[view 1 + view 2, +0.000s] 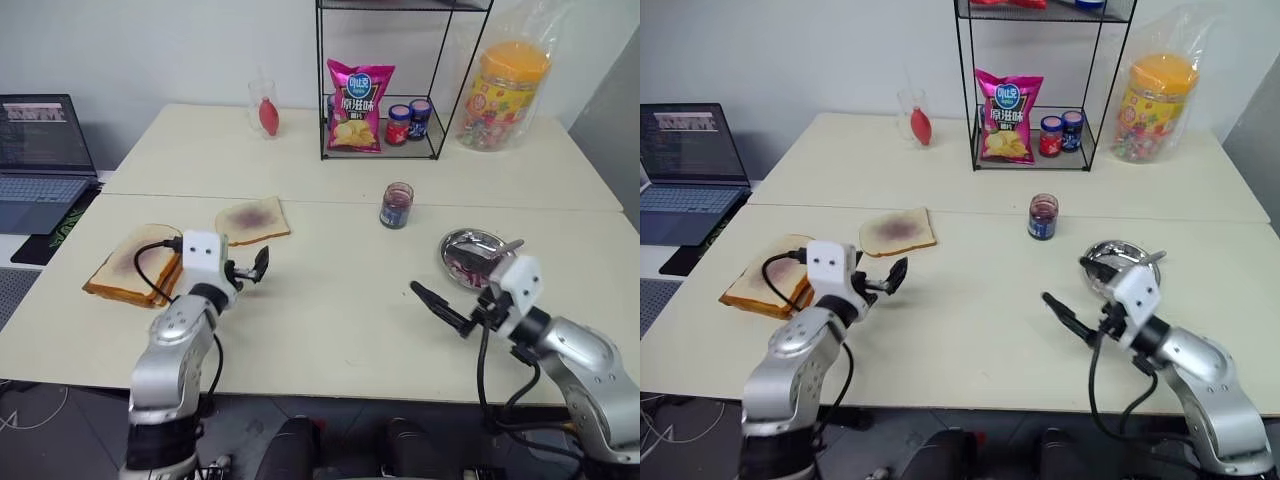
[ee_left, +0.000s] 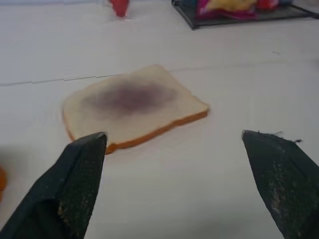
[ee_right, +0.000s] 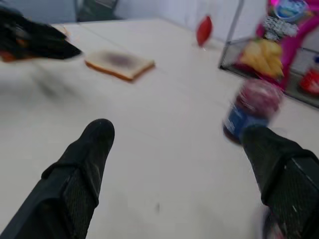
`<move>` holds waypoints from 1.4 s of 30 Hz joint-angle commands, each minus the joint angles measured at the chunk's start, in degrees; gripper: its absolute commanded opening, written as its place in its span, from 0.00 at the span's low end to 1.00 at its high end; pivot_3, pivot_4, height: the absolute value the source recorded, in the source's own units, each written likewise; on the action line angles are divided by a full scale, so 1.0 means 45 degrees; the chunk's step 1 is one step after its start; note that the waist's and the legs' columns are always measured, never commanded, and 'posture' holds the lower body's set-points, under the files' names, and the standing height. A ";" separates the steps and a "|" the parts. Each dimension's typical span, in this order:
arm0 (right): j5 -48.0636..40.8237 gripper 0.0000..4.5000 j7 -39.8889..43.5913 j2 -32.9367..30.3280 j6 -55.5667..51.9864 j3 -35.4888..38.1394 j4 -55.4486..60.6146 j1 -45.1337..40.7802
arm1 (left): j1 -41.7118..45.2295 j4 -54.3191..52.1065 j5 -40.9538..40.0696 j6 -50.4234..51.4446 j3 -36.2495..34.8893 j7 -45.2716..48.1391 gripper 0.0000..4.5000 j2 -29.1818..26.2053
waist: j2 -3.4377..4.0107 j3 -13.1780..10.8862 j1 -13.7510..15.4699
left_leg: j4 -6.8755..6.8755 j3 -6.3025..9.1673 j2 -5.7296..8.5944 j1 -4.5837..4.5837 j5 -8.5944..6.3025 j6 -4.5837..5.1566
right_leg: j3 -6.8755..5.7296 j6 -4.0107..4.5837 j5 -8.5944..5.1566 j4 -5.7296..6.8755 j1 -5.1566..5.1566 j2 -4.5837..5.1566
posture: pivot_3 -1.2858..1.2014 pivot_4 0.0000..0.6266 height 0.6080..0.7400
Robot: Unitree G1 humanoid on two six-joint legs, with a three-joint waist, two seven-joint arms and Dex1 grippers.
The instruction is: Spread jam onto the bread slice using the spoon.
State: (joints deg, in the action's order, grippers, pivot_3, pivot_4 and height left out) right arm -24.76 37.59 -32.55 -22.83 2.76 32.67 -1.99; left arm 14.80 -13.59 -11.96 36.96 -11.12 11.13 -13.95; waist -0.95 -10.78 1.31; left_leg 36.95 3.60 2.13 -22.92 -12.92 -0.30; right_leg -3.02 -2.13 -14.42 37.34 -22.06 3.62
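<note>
Purple-smeared bread slice (image 1: pixel 253 220) lay flat on pale table (image 1: pixel 330 320), just beyond left gripper (image 1: pixel 250 270); fingers (image 2: pixel 79 174) spread wide, nothing between them, hovering above the tabletop. Thicker stack of slices (image 1: pixel 132 264) just left of that arm. Jam (image 1: pixel 396 205) stood upright in its clear jar near the table's middle, well apart from the bread slice. Right gripper (image 1: pixel 440 308) likewise spread and empty, held over bare table, pointing toward the left. Metal dish (image 1: pixel 470 256) sat just behind the right wrist, spoon (image 1: pixel 500 248) resting in it, handle over the rim. Wire rack (image 1: pixel 385 100) with chip bag (image 1: pixel 360 105) farther back.
</note>
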 commanded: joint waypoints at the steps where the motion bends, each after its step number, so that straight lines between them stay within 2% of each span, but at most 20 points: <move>1: -0.0697 1.00 0.0169 -0.0360 -0.1380 -0.0531 0.0775 -0.0724 | 0.1157 0.1101 -0.0073 0.0461 -0.0616 -0.1016 1.00 0.0230 | -0.0022 0.0007 0.0000 | -0.0002 -0.0001 0.0001 -0.0001 -0.0001 0.0001 | 0.0004 -0.0001 0.0001 -0.0010 0.0003 0.0000 | 0.52 0.24 1.00; 6: -0.0745 1.00 0.0057 -0.0394 -0.1963 -0.0860 0.0929 -0.1416 | 0.2594 0.2850 -0.0147 0.0506 -0.0861 -0.1672 1.00 0.0488 | -0.0028 0.0004 0.0009 | -0.0010 -0.0033 0.0014 -0.0023 -0.0005 0.0008 | 0.0043 -0.0007 0.0007 -0.0032 -0.0023 0.0002 | 0.52 0.24 1.00; 12: -0.0751 1.00 -0.0041 -0.0334 -0.2134 -0.0941 0.1161 -0.1303 | 0.4628 0.5754 -0.0287 0.0796 -0.1496 -0.2737 1.00 0.0671 | -0.0041 -0.0003 0.0015 | -0.0009 -0.0037 0.0009 -0.0027 -0.0005 0.0007 | 0.0042 -0.0013 0.0012 -0.0028 -0.0031 0.0006 | 0.52 0.24 1.00; 21: -0.1588 1.00 0.0086 -0.0561 -0.2778 -0.0621 0.1655 -0.1740 | 0.5746 0.8016 0.0092 -0.0092 -0.2011 -0.4085 1.00 0.0376 | -0.0042 -0.0003 -0.0009 | -0.0009 -0.0069 0.0003 -0.0011 -0.0005 0.0006 | 0.0077 -0.0026 0.0025 -0.0019 -0.0037 0.0007 | 0.52 0.24 1.00; 27: -0.1088 1.00 -0.0665 -0.0374 -0.2932 -0.0506 0.0866 -0.2532 | 0.5856 0.8158 0.0029 -0.0602 -0.2307 -0.4898 1.00 0.0326 | -0.0042 -0.0003 -0.0095 | -0.0004 -0.0091 -0.0020 0.0009 -0.0001 0.0000 | 0.0118 -0.0028 0.0069 -0.0017 -0.0043 0.0013 | 0.52 0.24 1.00; 35: -0.0958 1.00 -0.0891 -0.0327 -0.3023 -0.0683 0.0474 -0.3003 | 0.5567 0.6825 -0.0395 -0.1248 -0.2486 -0.5044 1.00 0.0743 | -0.0050 -0.0007 -0.0098 | -0.0011 -0.0129 -0.0040 -0.0013 -0.0002 -0.0002 | 0.0145 -0.0022 0.0080 -0.0044 -0.0061 -0.0004 | 0.52 0.24 1.00; 42: -0.0906 1.00 -0.0888 -0.0242 -0.3070 -0.0812 0.0453 -0.3125 | 0.5685 0.8047 -0.0456 -0.0657 -0.2679 -0.5100 1.00 0.0493 | -0.0051 -0.0007 -0.0027 | -0.0009 -0.0134 -0.0039 -0.0017 -0.0003 0.0000 | 0.0143 -0.0027 0.0081 -0.0055 -0.0059 -0.0004 | 0.52 0.24 1.00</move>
State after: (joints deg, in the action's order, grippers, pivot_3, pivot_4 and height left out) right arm -28.58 33.69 -33.73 -36.90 -1.35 33.60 -14.88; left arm 39.41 21.36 -13.79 33.21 -23.28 -12.25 -10.70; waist -1.18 -10.81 1.19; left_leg 36.91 2.99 1.95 -22.98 -12.94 -0.30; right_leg -2.38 -2.25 -14.06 37.10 -22.32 3.59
